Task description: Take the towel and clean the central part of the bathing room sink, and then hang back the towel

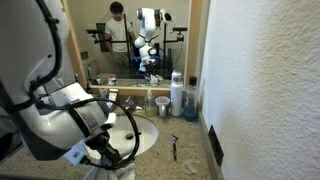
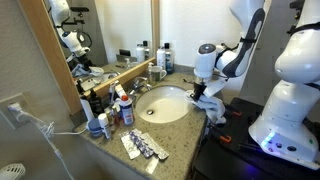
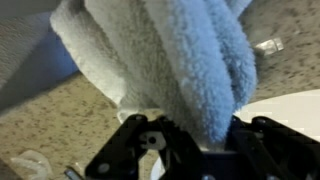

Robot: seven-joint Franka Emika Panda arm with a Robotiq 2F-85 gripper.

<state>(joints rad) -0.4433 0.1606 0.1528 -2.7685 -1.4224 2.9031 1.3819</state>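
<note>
a speckled granite counter [image 2: 180, 130] is seen around the oval sink [image 2: 160, 108], with bottles [image 2: 118, 106] lined under a mirror [image 2: 100, 30]. the gripper [image 2: 205, 97] is held at the basin's robot-side edge, fingers clamped on the towel [image 3: 170, 60], which is bunched over the counter.

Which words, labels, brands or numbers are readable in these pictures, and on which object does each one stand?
No text can be read in any view.
The small bottles: labels too small and blurred to read.
The tall bottle: label blurred, unreadable.
The flat packets: print too small to read.
The towel: no lettering shows on it.
</note>
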